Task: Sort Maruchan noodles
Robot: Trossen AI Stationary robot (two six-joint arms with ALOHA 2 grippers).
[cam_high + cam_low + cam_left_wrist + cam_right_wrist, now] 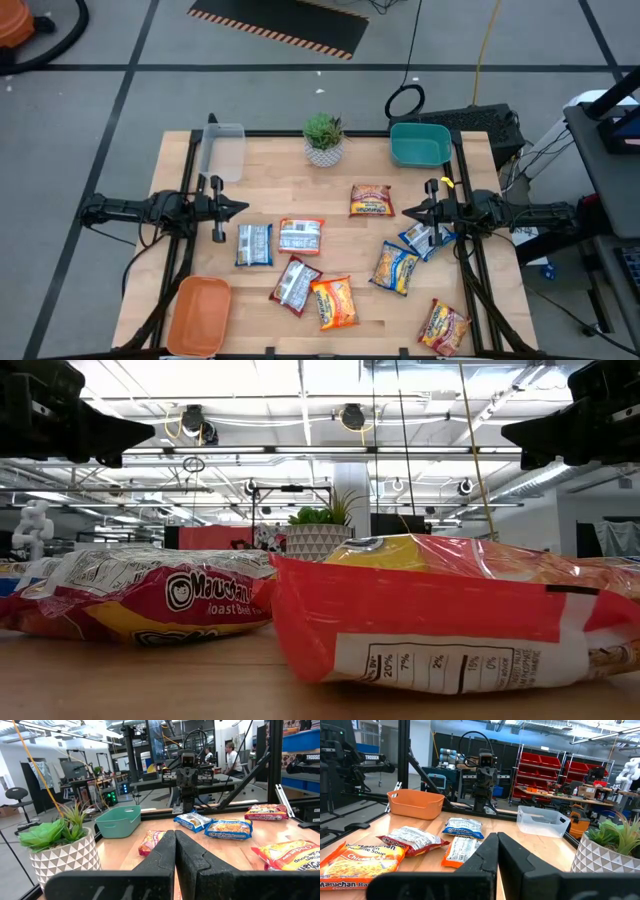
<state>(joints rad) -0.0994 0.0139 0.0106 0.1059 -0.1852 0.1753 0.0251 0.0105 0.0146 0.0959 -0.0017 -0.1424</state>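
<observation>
Several Maruchan noodle packets lie flat and scattered on the wooden table. Among them are a blue-white one, a red-silver one and an orange-yellow one, with more toward the right such as. My left gripper hovers level over the table's left side, shut and empty, fingers pressed together. My right gripper hovers level over the right side, facing it, also shut and empty. Both are clear of every packet.
A clear tray stands at the far left, a teal tray at the far right and an orange tray at the near left corner. A small potted plant stands at the middle of the far edge.
</observation>
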